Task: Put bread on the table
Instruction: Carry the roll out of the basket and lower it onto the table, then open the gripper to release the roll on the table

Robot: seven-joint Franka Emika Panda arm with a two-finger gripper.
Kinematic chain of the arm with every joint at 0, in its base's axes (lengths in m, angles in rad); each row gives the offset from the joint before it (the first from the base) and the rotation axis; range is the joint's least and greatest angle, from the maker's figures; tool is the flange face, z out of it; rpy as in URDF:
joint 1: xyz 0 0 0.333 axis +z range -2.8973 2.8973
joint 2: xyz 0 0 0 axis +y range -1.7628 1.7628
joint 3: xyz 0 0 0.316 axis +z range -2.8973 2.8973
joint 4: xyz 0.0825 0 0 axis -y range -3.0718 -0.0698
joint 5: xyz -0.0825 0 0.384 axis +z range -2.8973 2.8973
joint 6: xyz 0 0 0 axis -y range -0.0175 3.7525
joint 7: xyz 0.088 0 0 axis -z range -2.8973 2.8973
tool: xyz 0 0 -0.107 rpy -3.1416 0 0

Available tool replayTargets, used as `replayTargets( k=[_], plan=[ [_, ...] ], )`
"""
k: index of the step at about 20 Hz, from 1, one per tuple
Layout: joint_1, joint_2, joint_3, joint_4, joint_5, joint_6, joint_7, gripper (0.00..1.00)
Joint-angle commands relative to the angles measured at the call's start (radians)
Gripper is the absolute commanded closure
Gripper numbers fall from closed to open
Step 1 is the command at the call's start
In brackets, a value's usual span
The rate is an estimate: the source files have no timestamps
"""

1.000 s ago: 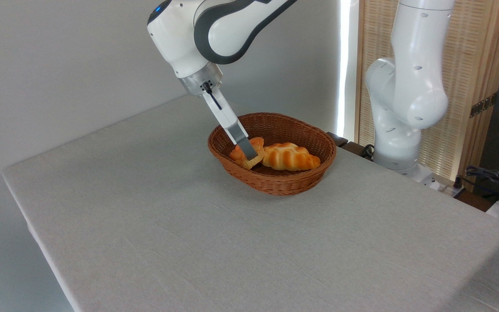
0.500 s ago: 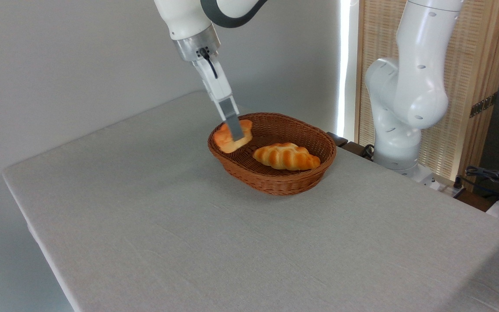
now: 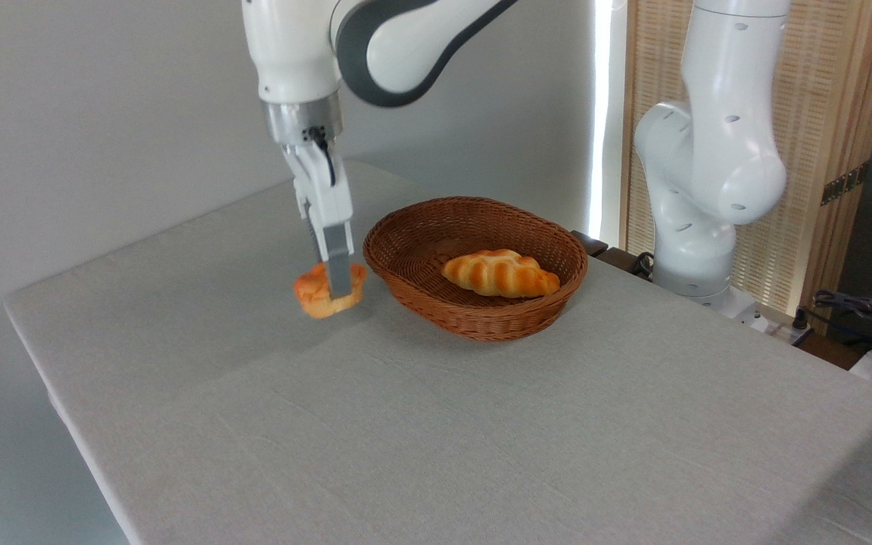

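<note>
The bread (image 3: pixel 318 293), a small orange-golden bun with a paler base, hangs tilted in my gripper (image 3: pixel 337 286), which is shut on it. It is held just left of the wicker basket, a little above the grey-white table (image 3: pixel 406 424). One grey finger (image 3: pixel 338 266) crosses the front of the bun; the other finger is hidden behind it. Whether the bun's base touches the cloth I cannot tell.
A brown oval wicker basket (image 3: pixel 534 303) stands right of the bun and holds a long braided golden loaf (image 3: pixel 499 274). A second white arm (image 3: pixel 697 189) rises at the back right. The table's left edge (image 3: pixel 50 378) runs far to the bun's left.
The gripper lifted the bun out of the basket's left end, carried it left over the rim, and lowered it toward the table.
</note>
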Motion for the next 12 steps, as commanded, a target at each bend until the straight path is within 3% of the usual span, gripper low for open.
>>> replayTargets(
  k=[1, 12],
  plan=[
    [-0.014, 0.109, -0.005, 0.014, 0.008, 0.138, -0.072, 0.01],
    [-0.011, 0.103, 0.0, 0.014, 0.007, 0.133, -0.08, 0.0]
  ],
)
